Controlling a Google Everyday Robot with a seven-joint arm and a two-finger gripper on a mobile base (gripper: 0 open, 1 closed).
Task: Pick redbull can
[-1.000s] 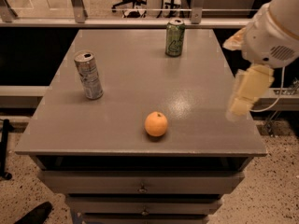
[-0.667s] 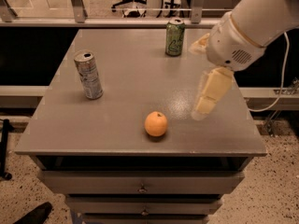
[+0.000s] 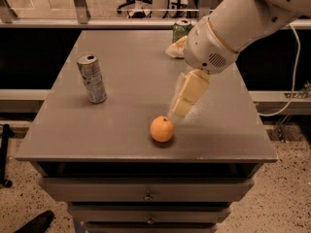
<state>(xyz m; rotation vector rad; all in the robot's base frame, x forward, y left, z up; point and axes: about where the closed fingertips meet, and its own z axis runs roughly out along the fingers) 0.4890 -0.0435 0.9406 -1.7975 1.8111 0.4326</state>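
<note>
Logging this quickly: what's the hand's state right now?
Hand: holding nothing, over the table near the orange; fully open. Can stands apart, untouched.

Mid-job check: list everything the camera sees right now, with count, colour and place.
redbull can: one, silver-grey, upright on the table's left side.
orange: one, orange, near the front edge, about the middle.
green can: one, green, at the far edge, partly hidden behind the arm.
table: one, grey, fills the middle of the view.
drawers: dark grey, under the table top.
arm: one, white, reaching in from the upper right.
gripper: one, cream, over the table just behind and right of the orange, well apart from the redbull can.
</note>
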